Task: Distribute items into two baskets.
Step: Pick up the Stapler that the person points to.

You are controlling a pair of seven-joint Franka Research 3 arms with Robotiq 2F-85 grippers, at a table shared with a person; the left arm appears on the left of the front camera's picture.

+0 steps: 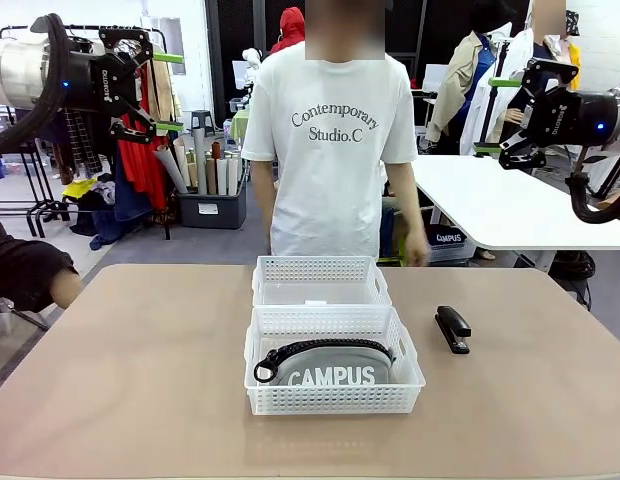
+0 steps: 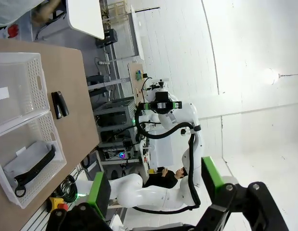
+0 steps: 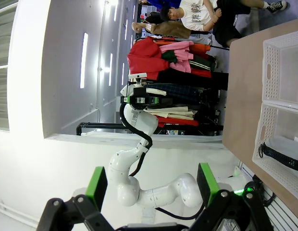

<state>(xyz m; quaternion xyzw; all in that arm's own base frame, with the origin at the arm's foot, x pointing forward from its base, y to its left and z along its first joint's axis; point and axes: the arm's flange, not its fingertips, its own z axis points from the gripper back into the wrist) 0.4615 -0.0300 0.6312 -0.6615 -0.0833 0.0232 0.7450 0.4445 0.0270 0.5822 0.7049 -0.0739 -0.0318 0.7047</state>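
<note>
Two white lattice baskets stand end to end mid-table. The near basket (image 1: 335, 398) holds the grey "CAMPUS" pouch (image 1: 335, 370) with its black strap. The far basket (image 1: 320, 263) has only a small white label in it. The black stapler (image 1: 452, 329) lies on the table right of the near basket. My left gripper (image 1: 170, 92) hangs open high at the upper left, and my right gripper (image 1: 493, 115) is open high at the upper right; both are far above the table. The left wrist view shows the stapler (image 2: 59, 104) beside the baskets (image 2: 55, 139), the pouch (image 2: 31, 163) and my open left gripper (image 2: 154, 192). The right wrist view shows my open right gripper (image 3: 151, 187), the baskets (image 3: 269, 72) and the pouch's strap (image 3: 283, 159).
A person in a white T-shirt (image 1: 330, 150) stands at the table's far edge, one hand (image 1: 417, 250) low beside the far basket. Another person's leg in black shorts rests at the left edge. A white table (image 1: 510, 200) and a clothes rack (image 1: 140, 150) stand behind.
</note>
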